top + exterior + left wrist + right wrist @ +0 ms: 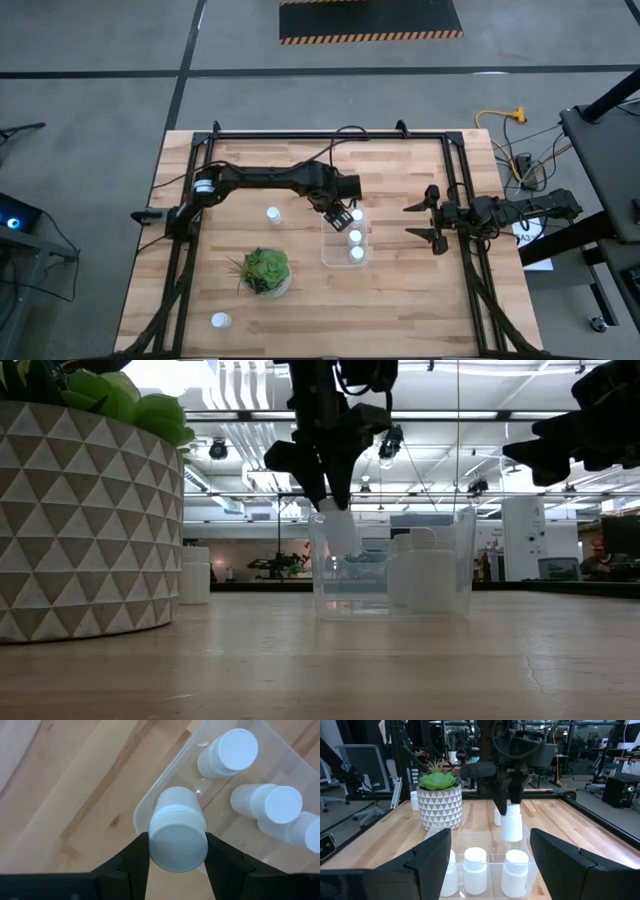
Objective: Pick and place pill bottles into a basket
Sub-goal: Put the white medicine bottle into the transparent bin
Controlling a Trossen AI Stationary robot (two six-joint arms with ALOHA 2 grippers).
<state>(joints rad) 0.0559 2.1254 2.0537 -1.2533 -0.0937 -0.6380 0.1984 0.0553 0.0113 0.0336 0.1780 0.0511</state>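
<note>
My left gripper [340, 214] is shut on a white pill bottle [176, 827] over the far left corner of the clear basket [330, 255]. In the low view the bottle [340, 532] hangs at the basket's [462, 575] end, its lower part below the rim. Three bottles stand upright in the basket [227, 751] [267, 802] [306, 831]. One loose bottle [273, 214] stands on the table left of the basket, another [220, 321] near the front left. My right gripper [432, 220] is open and empty, right of the basket. My left gripper pinches the bottle's cap [177, 845] between its two fingers [136, 862], one on each side. The fingers come from above, pointing down. The bottle hangs below them, slightly tilted [342, 538], clear of the basket's floor.
A green plant in a round patterned pot [265, 272] stands left of the basket toward the front, and it fills the left of the low view [85, 520]. Dark frame rails [462, 200] run along the table's sides.
</note>
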